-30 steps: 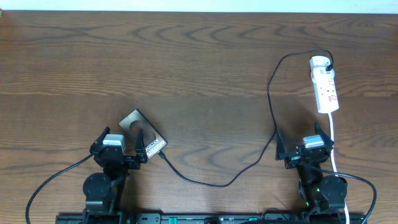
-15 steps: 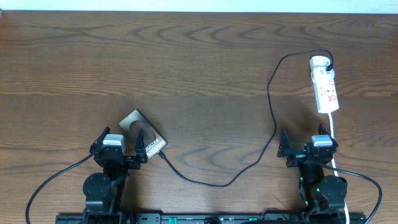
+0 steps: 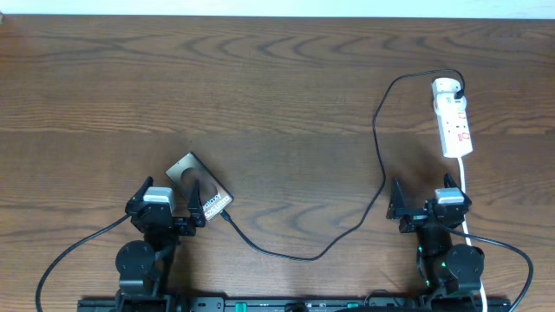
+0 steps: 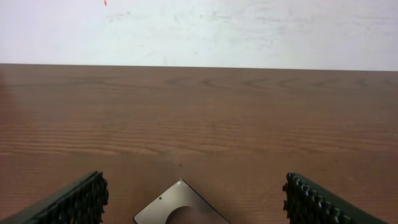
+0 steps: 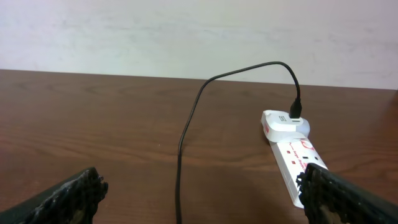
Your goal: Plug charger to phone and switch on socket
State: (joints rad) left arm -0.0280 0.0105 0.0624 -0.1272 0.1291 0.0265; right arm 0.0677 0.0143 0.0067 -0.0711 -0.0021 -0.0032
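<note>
Toward the front-left corner, left arm (image 3: 139, 256) folded low over its base at the front edge, wrist aimed at the far edge, left gripper (image 3: 166, 195) well above the bench (image 3: 260, 69), jaws spread wide, gripping nothing. Just ahead of it, the phone (image 3: 185, 170), flat on the wood and turned cornerwise, grey oval toward the far edge, white lettering toward the front edge. One finger (image 3: 193, 198) overlapping the phone's edge from above; no contact. From the left wrist, one phone corner between the two ribbed pads (image 4: 84, 199). From the lettered end, the charger (image 3: 303, 258), sagging toward the front edge mid-bench, then climbing toward the far-right corner and looping into a white adapter (image 3: 445, 87). Cannot tell whether the plug tip is seated in the phone. Adapter sitting on the far end of the socket (image 3: 456, 128), lengthwise near the right edge, white cord (image 3: 460, 166) trailing toward the front. At the front-right, right arm (image 3: 460, 264) folded likewise, wrist facing the far edge, right gripper (image 3: 422, 195) beside the charger and short of the socket, jaws parted wide, empty. Switch position not legible.
</note>
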